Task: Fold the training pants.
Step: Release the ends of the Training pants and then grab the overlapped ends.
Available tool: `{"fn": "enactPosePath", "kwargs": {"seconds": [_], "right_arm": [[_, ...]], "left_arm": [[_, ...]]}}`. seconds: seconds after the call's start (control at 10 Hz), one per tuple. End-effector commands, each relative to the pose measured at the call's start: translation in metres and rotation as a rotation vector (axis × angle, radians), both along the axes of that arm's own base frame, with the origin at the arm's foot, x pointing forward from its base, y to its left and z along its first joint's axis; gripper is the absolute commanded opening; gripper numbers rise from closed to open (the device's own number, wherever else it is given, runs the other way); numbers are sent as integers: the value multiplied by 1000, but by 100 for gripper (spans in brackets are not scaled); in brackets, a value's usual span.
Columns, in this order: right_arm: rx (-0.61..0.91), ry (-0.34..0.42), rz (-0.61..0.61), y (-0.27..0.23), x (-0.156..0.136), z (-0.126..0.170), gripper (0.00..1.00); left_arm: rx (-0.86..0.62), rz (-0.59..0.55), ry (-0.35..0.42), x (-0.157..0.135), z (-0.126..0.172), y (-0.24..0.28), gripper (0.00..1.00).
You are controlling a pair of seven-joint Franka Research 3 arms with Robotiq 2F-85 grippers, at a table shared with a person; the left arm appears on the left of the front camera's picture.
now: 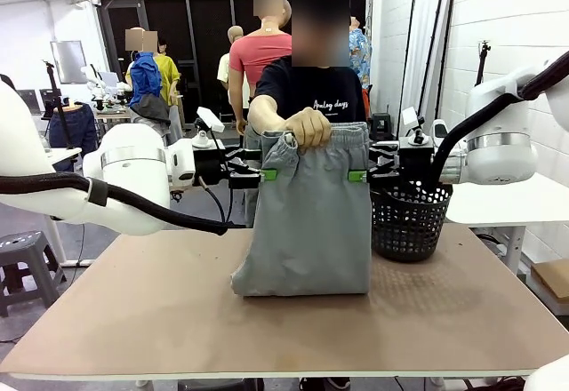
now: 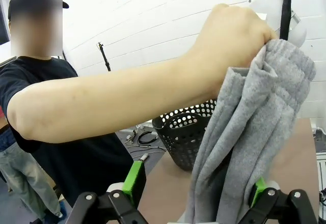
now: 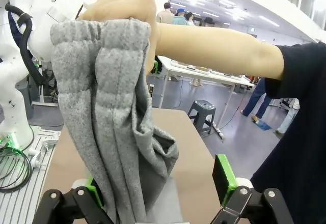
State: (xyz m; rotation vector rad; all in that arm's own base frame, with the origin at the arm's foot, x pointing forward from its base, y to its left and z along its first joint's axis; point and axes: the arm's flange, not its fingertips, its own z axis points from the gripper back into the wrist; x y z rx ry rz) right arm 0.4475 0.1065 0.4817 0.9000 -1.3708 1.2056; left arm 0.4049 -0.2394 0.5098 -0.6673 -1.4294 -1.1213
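You're early in the job, by the look of it: the training pants (image 1: 311,222) aren't lying flat yet. They hang upright over the middle of the table (image 1: 133,311), and the person's hand (image 1: 308,127) pinches the waistband at the top. The lower end hangs flat, with a straight bottom edge. The cloth looks doubled already, though you can't tell how neatly.

Your left gripper (image 1: 267,175) sits at the left edge of the pants just below the waistband, and your right gripper (image 1: 357,176) sits at the right edge at the same height. In both wrist views the fingers (image 2: 133,180) stand wide apart, with grey cloth hanging between them close to one pad (image 3: 94,189), so neither has clamped.

What's left, I'd judge, is taking both edges from the person, then laying the pants down and folding them. The black basket (image 1: 409,222) stands just right of the pants, so watch it
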Motion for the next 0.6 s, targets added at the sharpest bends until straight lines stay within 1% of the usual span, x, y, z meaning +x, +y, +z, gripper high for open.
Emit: {"fn": "enactPosePath", "kwargs": {"seconds": [0.0, 0.1, 0.2, 0.4, 0.5], "right_arm": [[32, -5, -24, 4, -3, -2, 100], [53, 8, 20, 5, -4, -2, 100], [84, 18, 59, 6, -4, -2, 100], [93, 64, 120, 10, -4, -2, 100], [99, 102, 156, 10, -4, -3, 100]], "left_arm": [[-17, -20, -25, 2, -9, -2, 100], [-38, -117, -23, 2, -10, -4, 100], [-36, -186, -11, 6, -13, -6, 100], [-29, -262, -8, 11, -10, -10, 100], [-42, -306, 1, 13, -9, -11, 100]]}}
